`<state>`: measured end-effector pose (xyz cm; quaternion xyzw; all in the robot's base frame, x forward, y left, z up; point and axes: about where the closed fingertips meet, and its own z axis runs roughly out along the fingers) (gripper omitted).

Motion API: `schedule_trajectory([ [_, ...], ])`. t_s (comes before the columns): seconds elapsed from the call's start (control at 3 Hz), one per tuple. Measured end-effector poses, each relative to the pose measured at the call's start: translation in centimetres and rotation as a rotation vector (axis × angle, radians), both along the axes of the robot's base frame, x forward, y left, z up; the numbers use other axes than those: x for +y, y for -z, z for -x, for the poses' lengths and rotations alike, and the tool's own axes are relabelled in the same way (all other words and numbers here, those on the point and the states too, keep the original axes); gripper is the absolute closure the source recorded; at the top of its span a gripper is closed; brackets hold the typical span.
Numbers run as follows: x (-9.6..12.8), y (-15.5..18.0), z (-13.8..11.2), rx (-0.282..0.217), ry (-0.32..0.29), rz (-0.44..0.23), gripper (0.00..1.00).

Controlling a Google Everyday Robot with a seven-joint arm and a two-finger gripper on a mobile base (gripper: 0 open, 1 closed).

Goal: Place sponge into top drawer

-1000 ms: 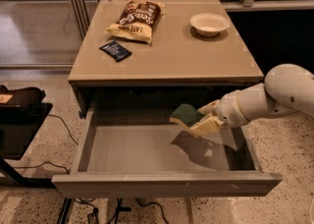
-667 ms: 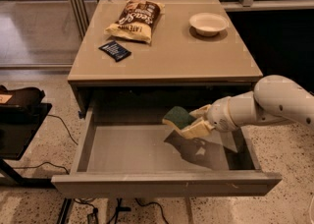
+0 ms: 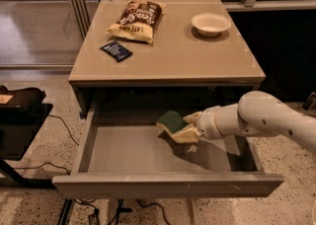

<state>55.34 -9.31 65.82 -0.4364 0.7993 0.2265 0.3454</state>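
camera view: the top drawer (image 3: 123, 151) stands pulled open below the table (image 3: 173, 61). the gripper (image 3: 187, 129) reaches in from the right, over the middle of the drawer, its fingers closed on the sponge (image 3: 171, 120), which hangs just above the grey bottom, green side up, with its shadow beneath. on the tabletop lie a chip bag (image 3: 138, 19), a dark blue packet (image 3: 116, 50) and a white bowl (image 3: 211, 23), well apart from it. the sponge looks light and soft; it should squash under a pinch and bounce little when let go, so the foam sides are the place to hold
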Motion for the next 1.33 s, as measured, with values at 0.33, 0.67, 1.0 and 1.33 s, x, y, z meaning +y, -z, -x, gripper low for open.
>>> schedule_trajectory([
  [0.33,-0.1,2.9,-0.1,-0.011,0.019,0.071,1.0],
  [0.67,-0.2,4.8,0.1,-0.021,0.033,0.115,1.0],
  [1.0,-0.1,5.0,0.0,-0.023,0.035,0.118,0.83],
  [1.33,-0.1,5.0,0.0,-0.023,0.035,0.118,0.58],
])
